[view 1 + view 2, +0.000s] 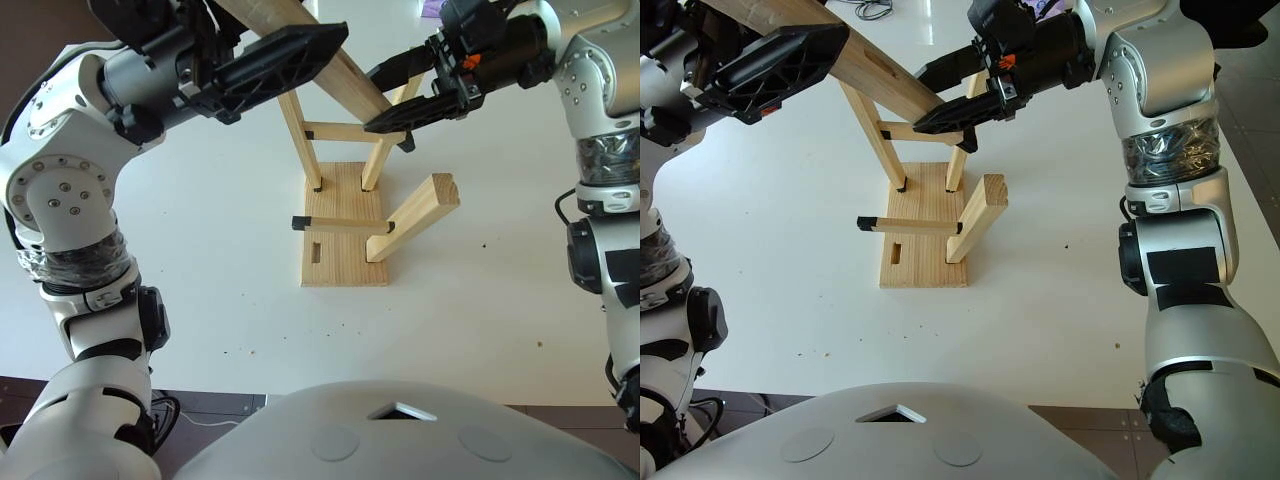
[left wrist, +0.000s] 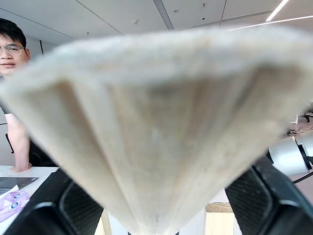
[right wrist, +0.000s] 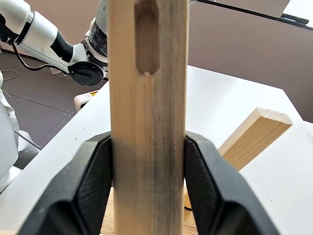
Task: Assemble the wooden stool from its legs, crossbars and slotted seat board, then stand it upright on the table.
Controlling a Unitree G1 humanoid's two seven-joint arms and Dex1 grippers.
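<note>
My left gripper (image 1: 272, 50) and my right gripper (image 1: 402, 92) are both pinching 1 wooden leg (image 1: 350, 78), which is slanted in the air above the counter (image 1: 200, 250). Under it the slotted seat board (image 1: 345, 268) lies flat, with 2 upright legs (image 1: 297, 135) standing in it and a 3rd leg (image 1: 415, 212) leaning.

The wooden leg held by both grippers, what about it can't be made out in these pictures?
Upper end of the leg: cut off by the eye views' top edge, beyond the left gripper.
Its lower end: covered by the right gripper in the eye views.
Its surface in the left wrist view: blurred, too close.
</note>
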